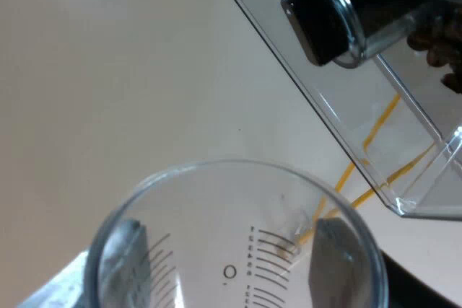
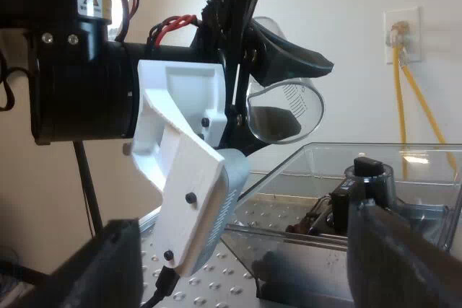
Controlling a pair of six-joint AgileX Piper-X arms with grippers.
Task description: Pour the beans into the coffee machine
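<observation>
Tipping the measuring glass [image 2: 285, 110] over the bean hopper [image 2: 415, 160] is the step in hand, and I judge it close to finished. The left hand [image 1: 231, 265] is clenched on the glass, one finger on each side of its wall. It holds the glass laid well over on its side, up above the hopper's rim and clear of it. Through the clear wall I see only the printed scale and the dark fingers. I make out no beans in it, though glare on the glass may hide a few. Brown beans [image 1: 434, 42] lie inside the hopper, near the black knob [image 1: 317, 23] at its middle. The right hand [image 2: 256, 268] hangs low near the dotted metal top of the espresso machine [image 2: 238, 247], its fingers spread wide with nothing between them.

To do this well, I would hold the spout above the open hopper rather than above its wall, so that a late bean falls in and not onto the machine's top. Tilt a little further, slowly, and wait a moment before righting the glass. The grip should not loosen, since a smooth glass on its side could slide. The glass should come away upward, without clipping the thin clear wall.
</observation>
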